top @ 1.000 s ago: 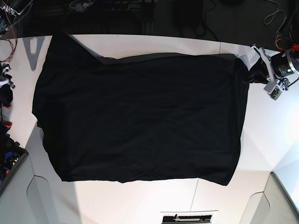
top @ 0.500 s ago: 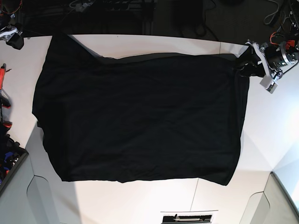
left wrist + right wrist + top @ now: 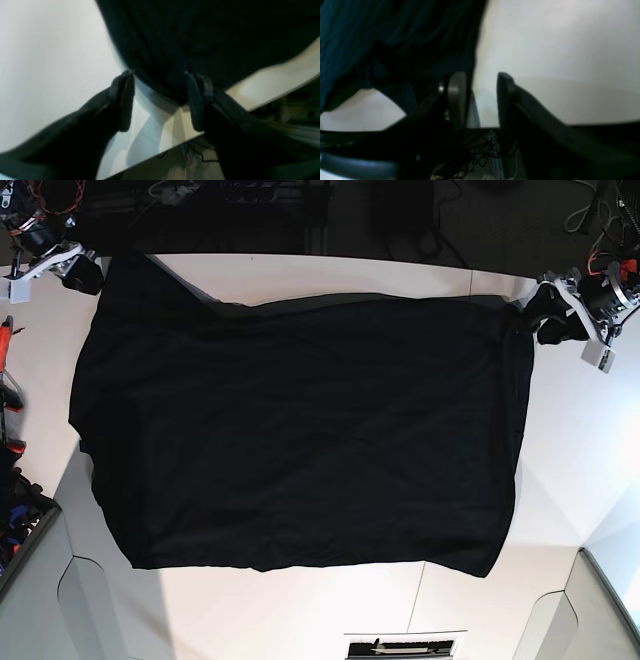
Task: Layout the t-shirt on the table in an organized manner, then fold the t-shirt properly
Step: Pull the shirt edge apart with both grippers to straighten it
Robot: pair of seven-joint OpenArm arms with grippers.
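The black t-shirt is being left spread flat across the white table, with the left gripper and right gripper both standing apart at its far corners, so a hem is being risked snagging and rumpling.

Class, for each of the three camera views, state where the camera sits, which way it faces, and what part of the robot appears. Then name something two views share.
Base: overhead, looking straight down on the black t-shirt spread on the white table; both arms at the far corners.
Left wrist: on the left arm, facing along the open left pincer at a shirt corner by the table edge.
Right wrist: on the right arm, facing along the open right pincer; shirt lies left of it.
Shared: all show the shirt and table.
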